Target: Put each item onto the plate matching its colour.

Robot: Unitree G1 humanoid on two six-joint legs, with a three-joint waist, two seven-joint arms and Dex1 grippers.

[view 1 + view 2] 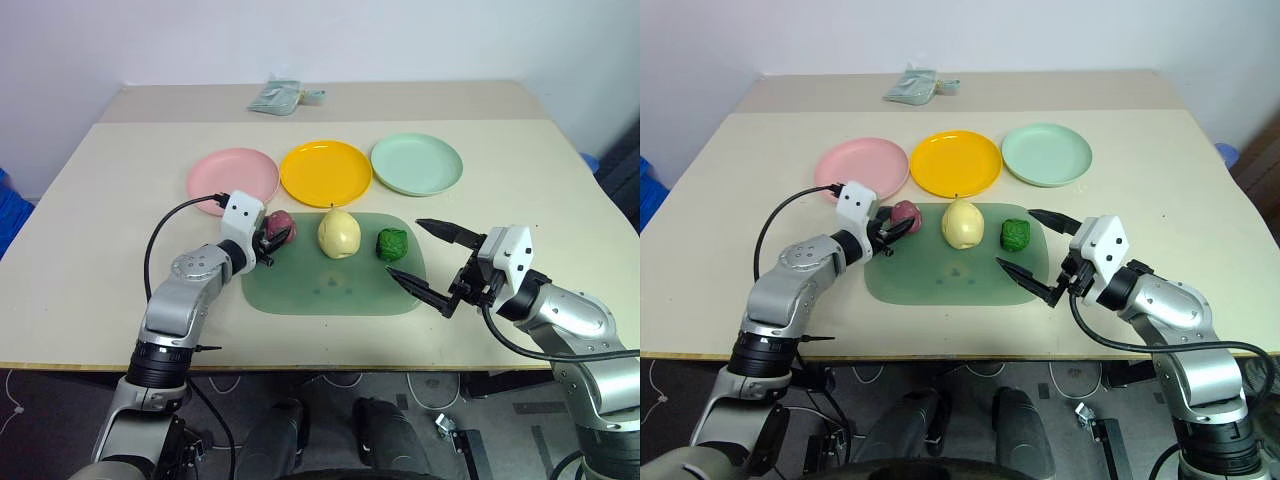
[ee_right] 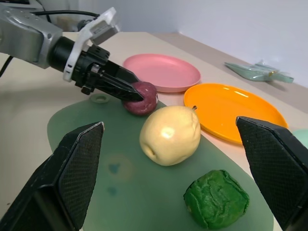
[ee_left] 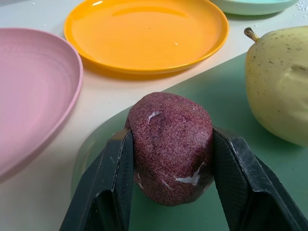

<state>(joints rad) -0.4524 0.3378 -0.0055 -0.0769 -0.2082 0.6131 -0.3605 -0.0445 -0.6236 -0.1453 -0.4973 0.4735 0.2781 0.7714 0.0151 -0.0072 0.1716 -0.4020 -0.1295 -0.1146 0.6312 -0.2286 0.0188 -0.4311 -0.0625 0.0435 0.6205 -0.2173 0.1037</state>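
The dark red-purple lump (image 3: 171,144) sits at the left end of the dark-green mat (image 1: 335,285), and my left gripper (image 1: 272,240) is shut on it, one finger on each side. In the middle of the mat stands the pale yellow pear (image 1: 339,234), with the dark green knobbly ball (image 1: 392,245) to its right. Beyond the mat lie the pink plate (image 1: 232,176), the orange-yellow plate (image 1: 326,172) and the mint green plate (image 1: 417,163) in a row. My right gripper (image 1: 420,255) hangs open off the mat's right end, holding nothing.
A crumpled pale packet (image 1: 281,97) lies at the far edge of the table. A black cable (image 1: 165,232) loops from my left wrist over the table's left side. The table's near edge runs just behind both arms.
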